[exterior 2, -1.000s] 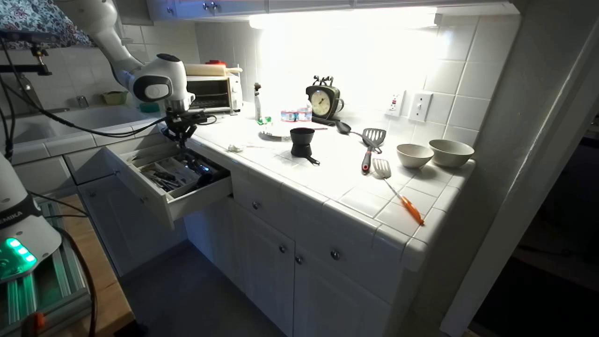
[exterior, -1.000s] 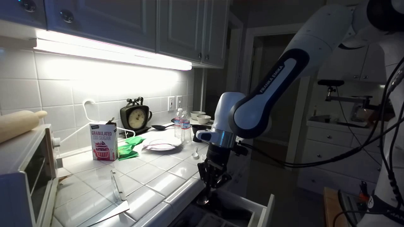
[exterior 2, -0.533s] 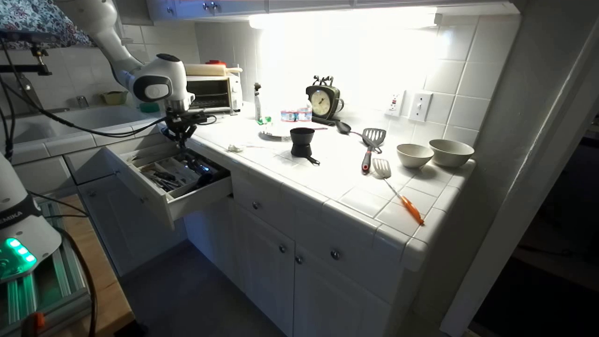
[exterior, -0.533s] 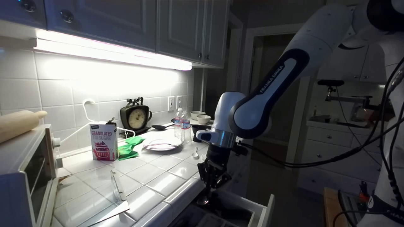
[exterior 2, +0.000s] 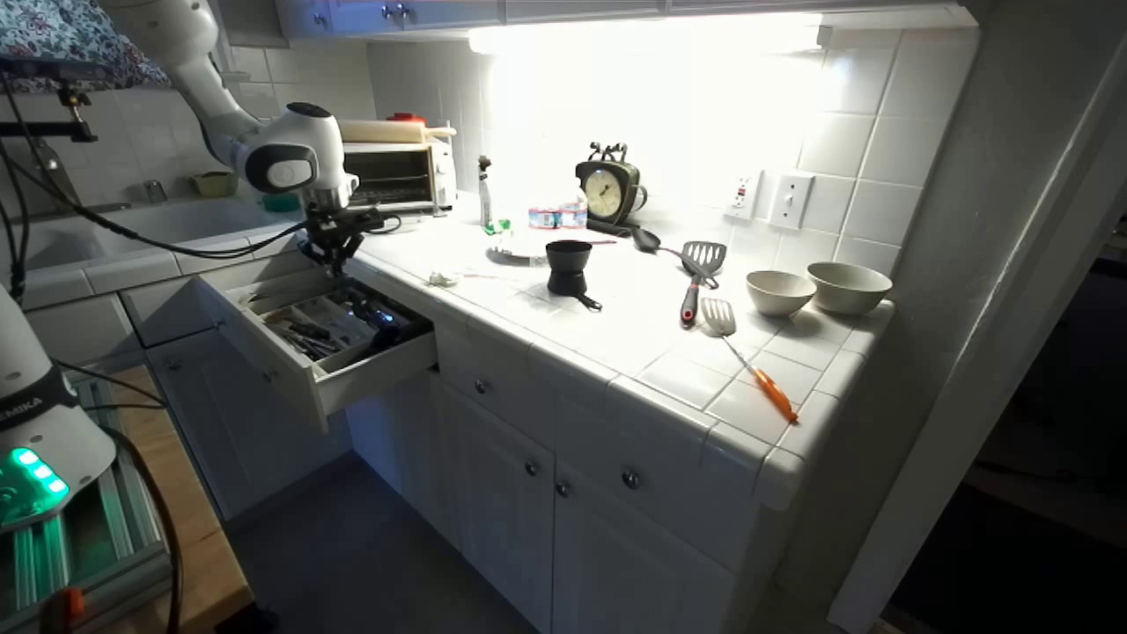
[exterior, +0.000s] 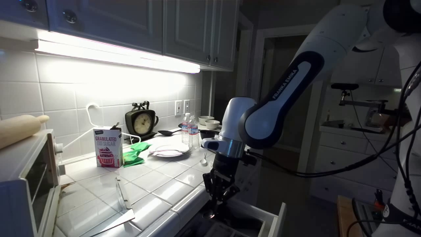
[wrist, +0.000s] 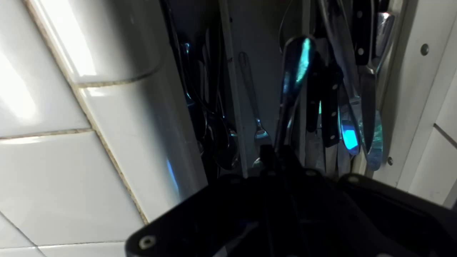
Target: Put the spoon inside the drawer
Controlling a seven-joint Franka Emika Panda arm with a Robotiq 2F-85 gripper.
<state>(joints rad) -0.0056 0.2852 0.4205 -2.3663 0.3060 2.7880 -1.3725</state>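
The drawer (exterior 2: 273, 352) stands pulled out below the counter, its dividers and cutlery visible. Over its inside hangs my gripper (exterior: 215, 202), pointing down and shut on the spoon. In the wrist view the dark, shiny bowl of the spoon (wrist: 295, 64) sticks out from between the fingertips, above a middle compartment. An exterior view shows the spoon's glinting bowl (exterior: 209, 215) just under the fingers; whether it touches the drawer's floor I cannot tell. The spoon is too small to make out beneath the gripper (exterior 2: 335, 269) in the other exterior view.
Black-handled knives (wrist: 330, 107) and other cutlery lie in the drawer compartments. The tiled counter edge (exterior: 190, 200) runs close beside the gripper. On the counter are a white measuring spoon (exterior: 204, 161), plates (exterior: 169, 149), a sugar box (exterior: 108, 148) and a black cup (exterior 2: 568, 267).
The gripper, with the spoon in it, has shifted slightly left in both exterior views, and the spoon's bowl sits a little lower. The drawer and the counter objects stay where they were.
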